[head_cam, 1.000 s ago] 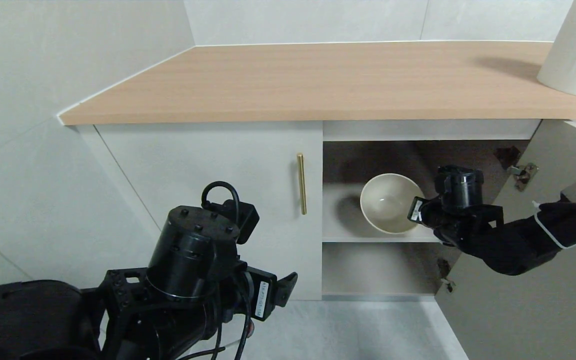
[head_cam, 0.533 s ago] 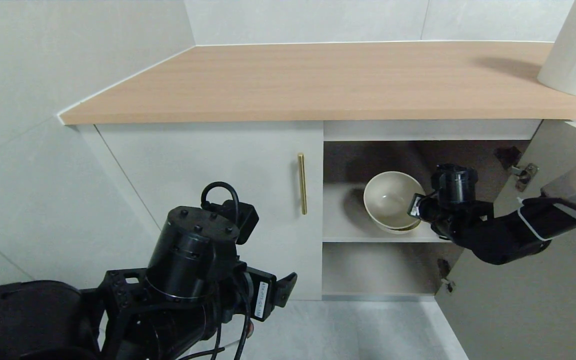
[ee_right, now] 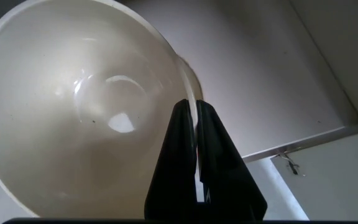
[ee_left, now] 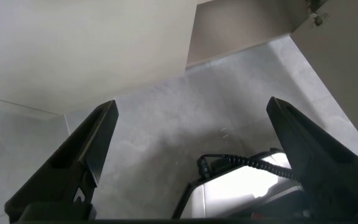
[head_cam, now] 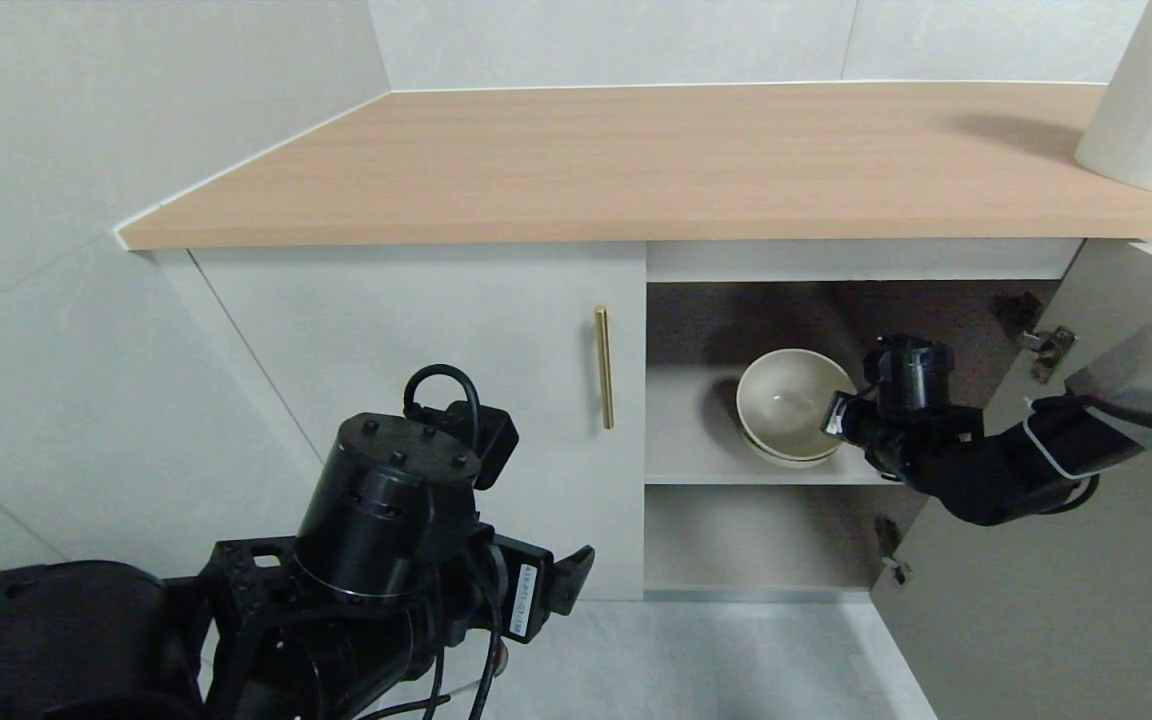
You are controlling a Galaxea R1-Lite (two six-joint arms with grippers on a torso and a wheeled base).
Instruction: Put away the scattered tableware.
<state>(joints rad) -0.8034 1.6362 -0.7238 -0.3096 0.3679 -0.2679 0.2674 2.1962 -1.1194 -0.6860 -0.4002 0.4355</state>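
Cupboard shelf (head_cam: 691,445), right side: my right gripper (head_cam: 833,420) pinches the rim of a pale bowl (head_cam: 786,398) above a second bowl (head_cam: 784,461); my left gripper (ee_left: 191,124) hangs low, jaws spread.

Left tool (ee_left: 191,107) spread — right tool (ee_right: 193,115) clamped.

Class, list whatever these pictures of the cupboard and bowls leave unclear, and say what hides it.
- The lower bowl, head view: mostly covered by the upper bowl; whether they touch is unclear.
- The white object on the counter, head view: cut off by the picture's edge.
- The right inside of the cupboard, head view: hidden behind the right arm.
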